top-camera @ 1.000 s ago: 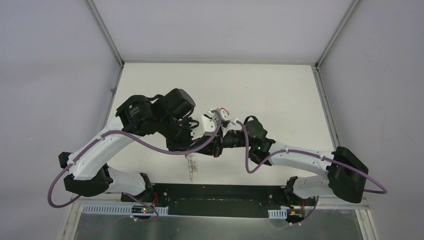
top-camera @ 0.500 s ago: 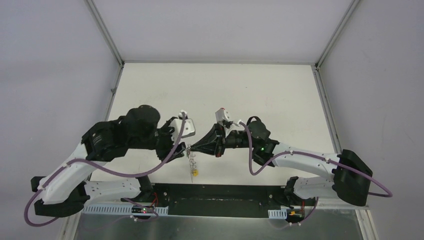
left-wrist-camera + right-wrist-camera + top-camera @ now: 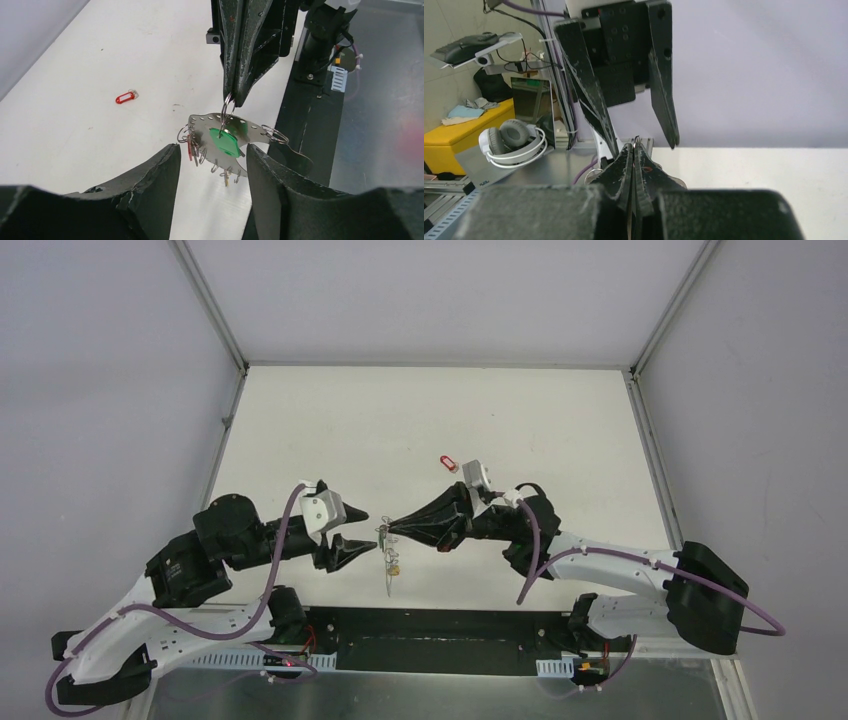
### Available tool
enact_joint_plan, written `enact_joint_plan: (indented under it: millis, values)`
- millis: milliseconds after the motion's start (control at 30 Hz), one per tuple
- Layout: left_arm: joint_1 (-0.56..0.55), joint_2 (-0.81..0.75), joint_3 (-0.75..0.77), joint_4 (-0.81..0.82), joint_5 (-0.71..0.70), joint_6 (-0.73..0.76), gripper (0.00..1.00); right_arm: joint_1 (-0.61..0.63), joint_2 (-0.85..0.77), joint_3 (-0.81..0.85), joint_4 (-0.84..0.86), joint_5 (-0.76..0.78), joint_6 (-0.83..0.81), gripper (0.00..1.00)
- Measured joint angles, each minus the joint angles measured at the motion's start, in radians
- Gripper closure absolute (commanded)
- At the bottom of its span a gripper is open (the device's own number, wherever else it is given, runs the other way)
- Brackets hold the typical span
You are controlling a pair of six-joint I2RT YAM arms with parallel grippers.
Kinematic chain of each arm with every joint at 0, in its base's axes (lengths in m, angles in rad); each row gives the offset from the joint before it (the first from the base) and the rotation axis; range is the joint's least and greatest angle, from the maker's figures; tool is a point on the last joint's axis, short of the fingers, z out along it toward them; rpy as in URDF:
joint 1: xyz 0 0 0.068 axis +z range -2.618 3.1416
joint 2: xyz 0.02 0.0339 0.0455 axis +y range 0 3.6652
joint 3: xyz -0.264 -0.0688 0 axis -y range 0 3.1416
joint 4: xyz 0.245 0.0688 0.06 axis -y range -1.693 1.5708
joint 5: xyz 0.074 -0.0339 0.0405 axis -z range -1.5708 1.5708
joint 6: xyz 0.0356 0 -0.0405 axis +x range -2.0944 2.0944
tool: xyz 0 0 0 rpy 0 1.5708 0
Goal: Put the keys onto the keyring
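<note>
Right gripper (image 3: 234,97) pinches the keyring (image 3: 226,106) tight mid-frame, keys (image 3: 194,148) dangling beneath.
Left gripper (image 3: 366,531) gapes wide, empty; the keyring looks light, stiff, slippery and free to swing, so take its bare wire.

Two arms (image 3: 620,565), two grippers: left gripper (image 3: 369,528) with fingers spread, right gripper (image 3: 394,530) with tips pinched on one keyring (image 3: 227,106). One red-tagged key (image 3: 447,461) alone on the desk (image 3: 560,420), about midway between far and near edges, a little toward the right edge. In the bunch hanging from the keyring: one green tag (image 3: 224,141), one yellow tag (image 3: 392,564), one thin red sliver (image 3: 190,151), one flat silver plate (image 3: 255,131) with a row of small holes. Small wire loops on the bunch: at least five, too tangled for an exact count.
</note>
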Motion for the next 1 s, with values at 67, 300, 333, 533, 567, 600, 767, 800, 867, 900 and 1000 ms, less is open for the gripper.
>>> enact_joint_plan:
  millis: [67, 300, 333, 533, 567, 600, 767, 800, 867, 900, 1000]
  values:
    - [0.000, 0.001, -0.015, 0.036, 0.015, 0.000, 0.56, 0.000, 0.000, 0.000, 0.033, 0.001, 0.001, 1.00]
    - [0.000, 0.019, -0.023, 0.106, 0.074, 0.016, 0.74, 0.002, 0.000, 0.000, 0.098, 0.002, 0.003, 1.00]
    - [0.000, 0.022, -0.023, 0.113, 0.084, 0.018, 0.78, 0.002, 0.000, 0.000, 0.103, 0.002, 0.003, 1.00]
    - [0.000, 0.029, -0.024, 0.134, 0.120, 0.024, 0.96, 0.002, 0.000, 0.000, 0.115, 0.003, 0.005, 1.00]
    - [0.000, 0.029, -0.024, 0.133, 0.123, 0.023, 1.00, 0.002, 0.000, 0.000, 0.117, 0.003, 0.006, 1.00]
    - [0.000, 0.031, -0.024, 0.134, 0.126, 0.023, 1.00, 0.002, 0.000, 0.000, 0.119, 0.003, 0.008, 1.00]
    - [0.000, 0.040, -0.027, 0.135, 0.148, 0.021, 1.00, 0.006, 0.000, -0.002, 0.125, 0.003, 0.013, 1.00]
    - [0.000, 0.044, -0.027, 0.136, 0.150, 0.020, 1.00, 0.007, 0.000, -0.004, 0.128, 0.003, 0.013, 1.00]
    - [0.000, 0.053, -0.027, 0.137, 0.155, 0.018, 1.00, 0.007, 0.000, -0.010, 0.133, 0.004, 0.013, 1.00]
    - [0.000, 0.058, -0.027, 0.138, 0.159, 0.017, 1.00, 0.007, 0.000, -0.013, 0.135, 0.004, 0.013, 1.00]
    - [0.001, 0.077, -0.027, 0.138, 0.169, 0.013, 1.00, 0.007, 0.000, -0.018, 0.140, 0.003, 0.013, 1.00]
